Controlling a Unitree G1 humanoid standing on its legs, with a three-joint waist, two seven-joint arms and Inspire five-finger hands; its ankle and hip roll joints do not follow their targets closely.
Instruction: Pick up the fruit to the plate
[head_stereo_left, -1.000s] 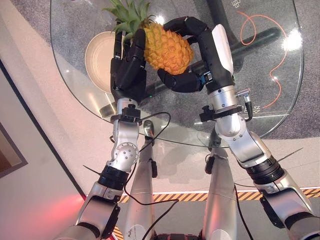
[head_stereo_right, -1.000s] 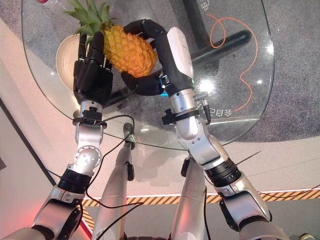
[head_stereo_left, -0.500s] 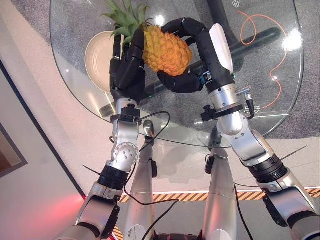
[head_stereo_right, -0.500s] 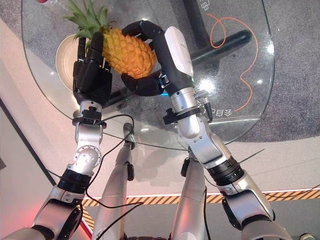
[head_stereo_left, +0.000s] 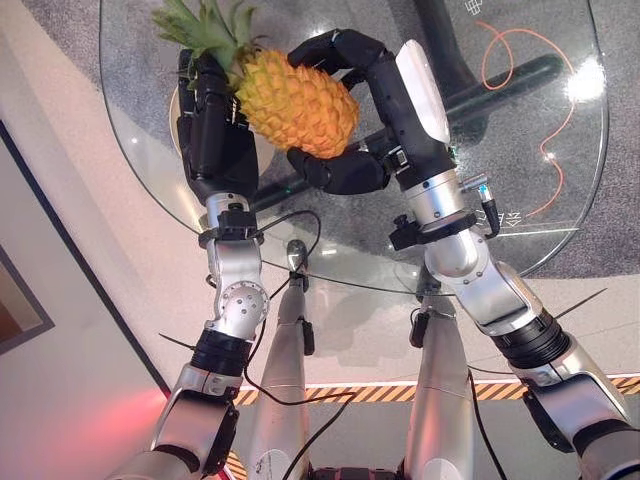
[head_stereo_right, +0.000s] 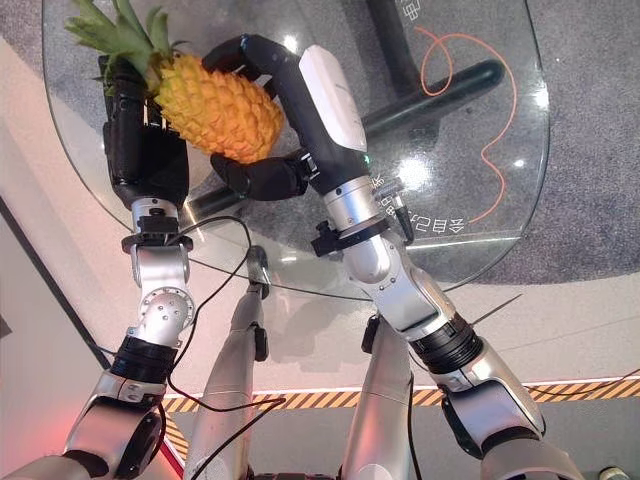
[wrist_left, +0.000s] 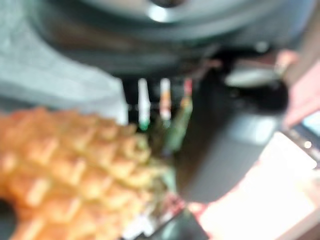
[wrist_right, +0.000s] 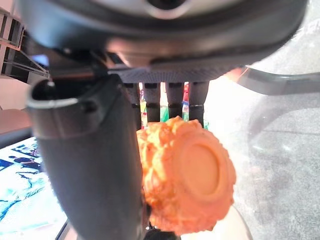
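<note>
A yellow-orange pineapple (head_stereo_left: 295, 105) with a green crown (head_stereo_left: 195, 28) is held above the far left part of the glass table. My right hand (head_stereo_left: 345, 60) is shut on it, fingers curled over its top and thumb (head_stereo_left: 335, 172) under it. In the right wrist view its round base (wrist_right: 192, 175) shows beside that thumb (wrist_right: 90, 165). My left hand (head_stereo_left: 212, 140) is closing with straight fingers against the crown end, and the fruit's skin (wrist_left: 65, 165) shows close in the left wrist view. A sliver of the cream plate (head_stereo_left: 176, 108) shows beside the left hand; the rest is hidden behind it.
The round glass table (head_stereo_left: 130, 185) reaches from the far left to the right, its near rim just past my wrists. Under the glass lie a dark table base (head_stereo_left: 500, 80) and an orange cable (head_stereo_left: 520, 50). Yellow-black tape (head_stereo_left: 500, 390) crosses the floor nearby.
Both hands have carried the pineapple to the left and a little up. It now hangs over the plate, which the left hand largely covers.
</note>
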